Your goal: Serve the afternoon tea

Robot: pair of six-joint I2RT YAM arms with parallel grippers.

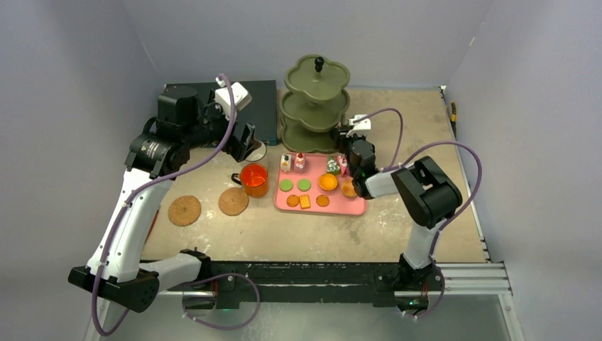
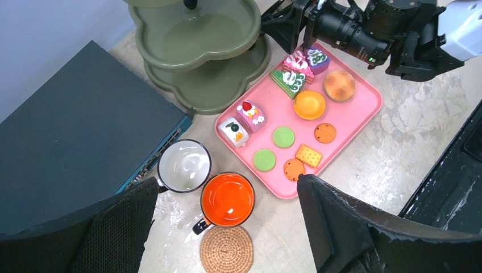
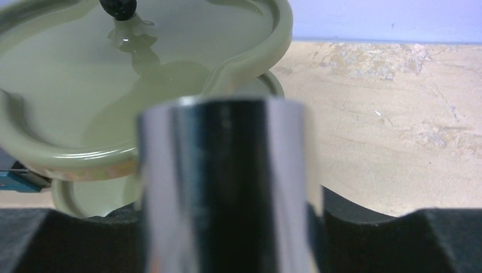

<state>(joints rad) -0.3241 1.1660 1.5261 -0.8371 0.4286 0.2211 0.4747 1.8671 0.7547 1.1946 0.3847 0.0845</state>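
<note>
The olive-green three-tier stand (image 1: 317,105) stands behind the pink tray (image 1: 339,206). The tray holds pink cakes (image 2: 250,112), green biscuits (image 2: 283,137) and an orange biscuit (image 2: 310,104). My left gripper (image 2: 227,183) is open and empty above the white mug (image 2: 183,165) and orange mug (image 2: 227,199). One cork coaster (image 2: 226,250) lies by the orange mug and a second coaster (image 1: 184,210) lies further left. My right gripper (image 2: 298,45) is at the right side of the stand's lower tiers. In the right wrist view a blurred shiny column (image 3: 227,187) hides its jaws.
A flat dark-blue box (image 2: 74,125) lies left of the stand, next to the white mug. A bun (image 2: 339,85), brown cookies (image 2: 325,132) and a square cracker (image 2: 308,155) also lie on the tray. The table's right half (image 1: 426,128) is bare.
</note>
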